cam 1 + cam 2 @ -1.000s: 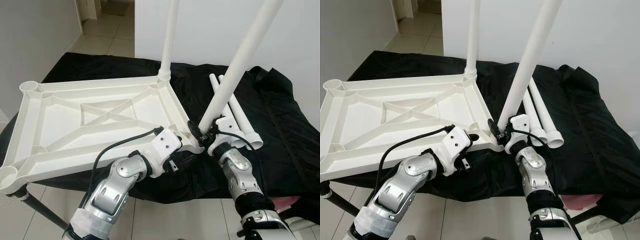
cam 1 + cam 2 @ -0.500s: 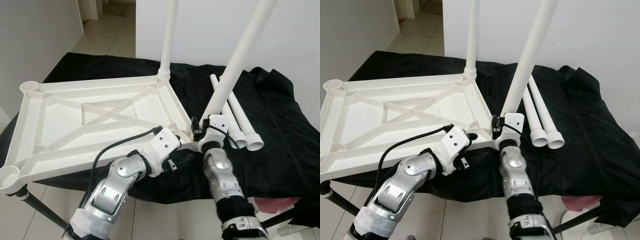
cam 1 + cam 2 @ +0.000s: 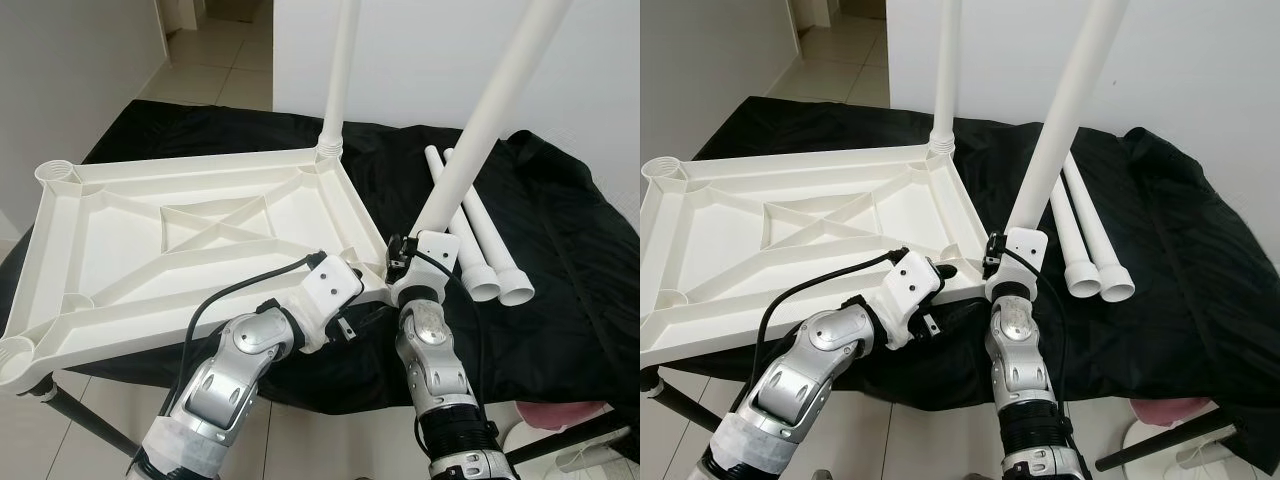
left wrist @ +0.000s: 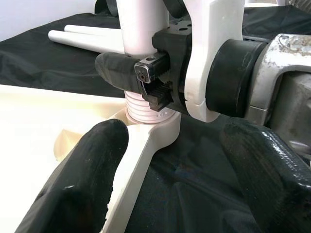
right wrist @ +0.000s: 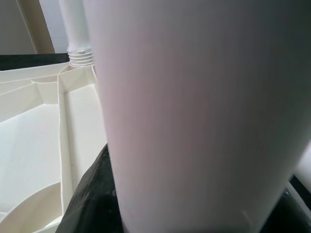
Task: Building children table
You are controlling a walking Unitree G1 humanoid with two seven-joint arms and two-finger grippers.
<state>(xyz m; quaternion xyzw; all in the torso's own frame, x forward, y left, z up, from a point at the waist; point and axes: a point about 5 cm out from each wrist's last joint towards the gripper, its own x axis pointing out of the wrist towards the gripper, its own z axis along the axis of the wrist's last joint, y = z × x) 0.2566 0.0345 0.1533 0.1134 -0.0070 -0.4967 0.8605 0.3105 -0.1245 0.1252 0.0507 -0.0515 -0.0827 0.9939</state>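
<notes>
At tabletop's [image 3: 190,235] near corner, right tool [image 3: 403,262] pinches table leg [image 3: 470,135] in socket; left tool [image 4: 160,160], spread, braces; screw straight, avoid cross-threading.

Both upright legs [image 3: 500,95] cut off by top edge; tabletop [image 3: 150,240] near-left corner cropped.

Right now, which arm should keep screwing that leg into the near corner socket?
Right. Its tool is shut on the leg just above the threaded end at the socket. The left tool is open by the tabletop edge, likely bracing it.
</notes>
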